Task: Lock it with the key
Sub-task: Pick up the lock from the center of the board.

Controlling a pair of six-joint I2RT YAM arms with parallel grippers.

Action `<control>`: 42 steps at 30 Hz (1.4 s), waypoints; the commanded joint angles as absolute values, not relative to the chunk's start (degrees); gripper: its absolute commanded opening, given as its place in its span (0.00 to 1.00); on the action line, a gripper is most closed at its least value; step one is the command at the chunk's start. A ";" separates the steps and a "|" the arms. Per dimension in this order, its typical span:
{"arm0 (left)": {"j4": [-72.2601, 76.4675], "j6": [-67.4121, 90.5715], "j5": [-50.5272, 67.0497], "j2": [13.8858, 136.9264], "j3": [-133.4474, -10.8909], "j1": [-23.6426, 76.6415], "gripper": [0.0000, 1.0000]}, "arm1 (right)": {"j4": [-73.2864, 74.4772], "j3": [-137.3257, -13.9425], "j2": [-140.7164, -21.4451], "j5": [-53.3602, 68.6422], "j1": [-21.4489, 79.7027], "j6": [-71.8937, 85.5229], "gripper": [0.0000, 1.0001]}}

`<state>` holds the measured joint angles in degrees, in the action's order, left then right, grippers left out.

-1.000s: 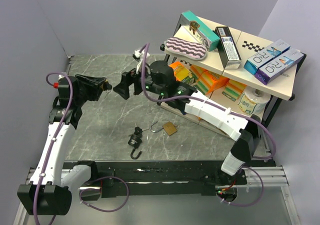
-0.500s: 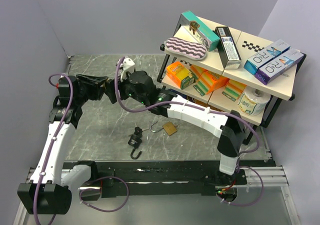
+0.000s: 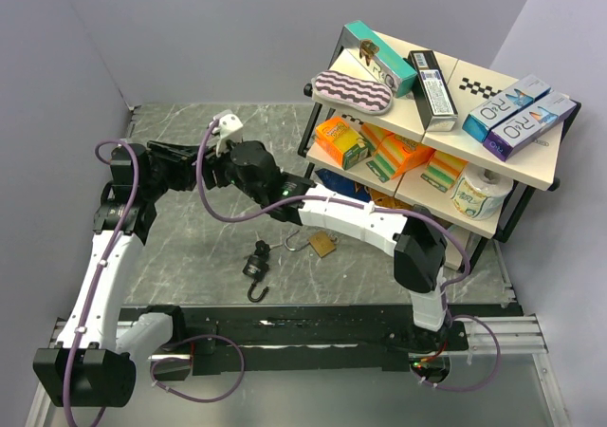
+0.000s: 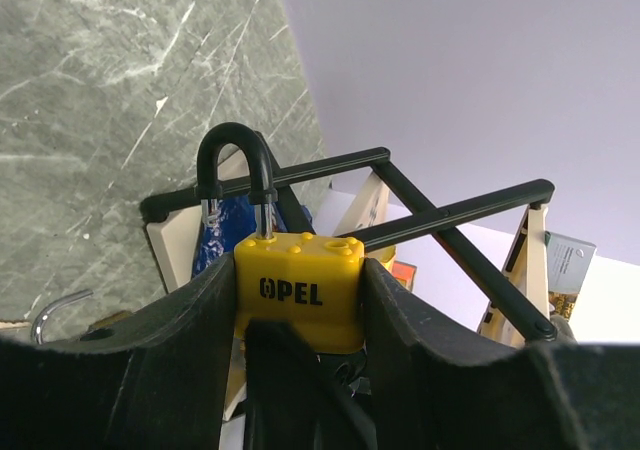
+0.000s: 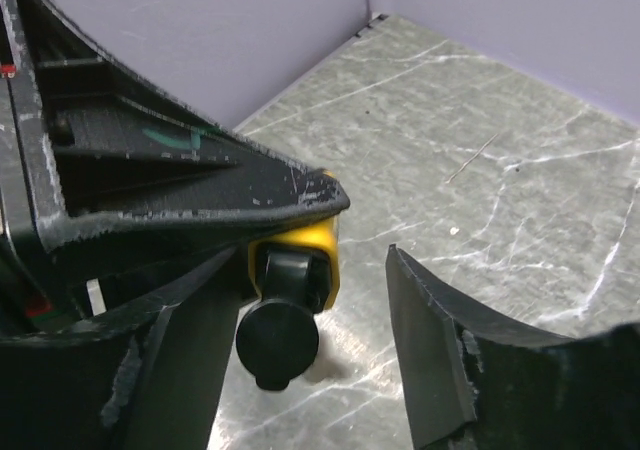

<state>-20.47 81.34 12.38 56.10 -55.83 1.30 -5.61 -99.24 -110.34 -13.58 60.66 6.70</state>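
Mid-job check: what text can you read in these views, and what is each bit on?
"OPEL": on the body of the yellow padlock.
"RO": large letters on the blue box and again on the purple box; their finer print is too small to read.
Print on the black box and the orange box: too small to read.

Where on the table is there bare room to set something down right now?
Bare marble between the left arm and the black lock, and a strip along the back wall. Crowded: the middle, around the black lock and brass padlock, and the right side under the shelf.
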 commanded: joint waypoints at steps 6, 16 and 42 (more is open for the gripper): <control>-18.02 86.40 14.59 54.84 -56.78 1.85 0.04 | -12.30 -103.01 -111.97 -16.61 61.26 4.22 0.38; -18.89 86.40 13.54 54.67 -56.69 1.85 0.14 | -12.48 -103.71 -111.89 -16.26 61.08 3.26 0.00; -14.24 50.16 25.82 54.40 -58.35 -6.41 0.96 | -7.38 -89.48 -93.10 30.39 47.03 15.29 0.00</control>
